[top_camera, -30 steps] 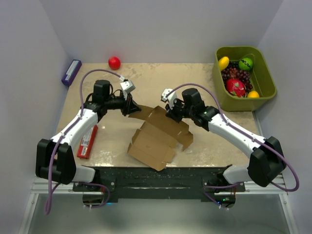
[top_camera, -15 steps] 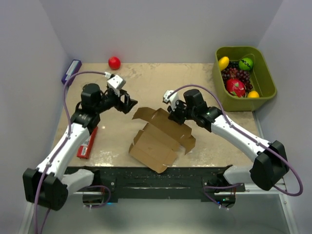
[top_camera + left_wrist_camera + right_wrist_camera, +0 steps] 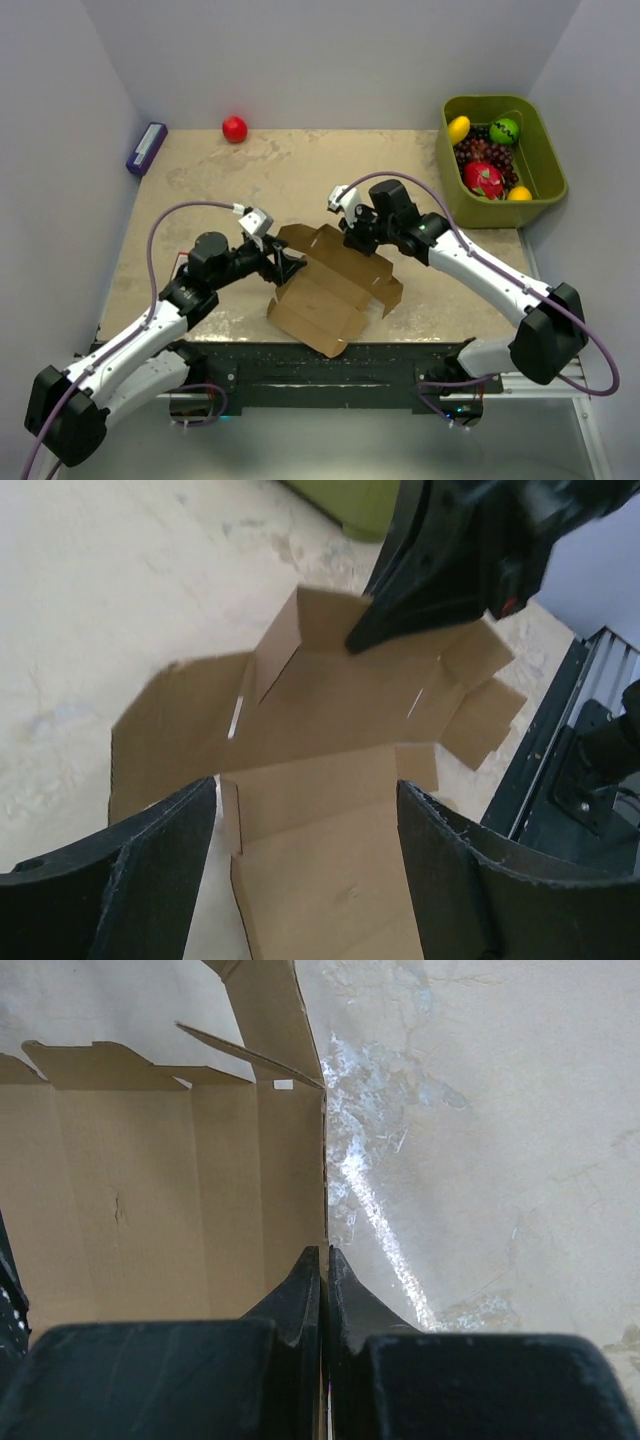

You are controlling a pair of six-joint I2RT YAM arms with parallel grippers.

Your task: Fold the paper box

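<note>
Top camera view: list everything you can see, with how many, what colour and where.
paper box: one, brown, partly unfolded, table centre towards the near edge
ball: one, red, far edge, left of centre
small box: one, purple, far left corner
bin: one, olive green, far right corner
fruit: several, yellow, green, red and dark grapes, inside the bin
table: one, mottled tan
left arm: one, white and black, near left
right arm: one, white and black, right side
left tool: one, black, open, at the paper box's left side
right tool: one, black, shut on the paper box's far flap
</note>
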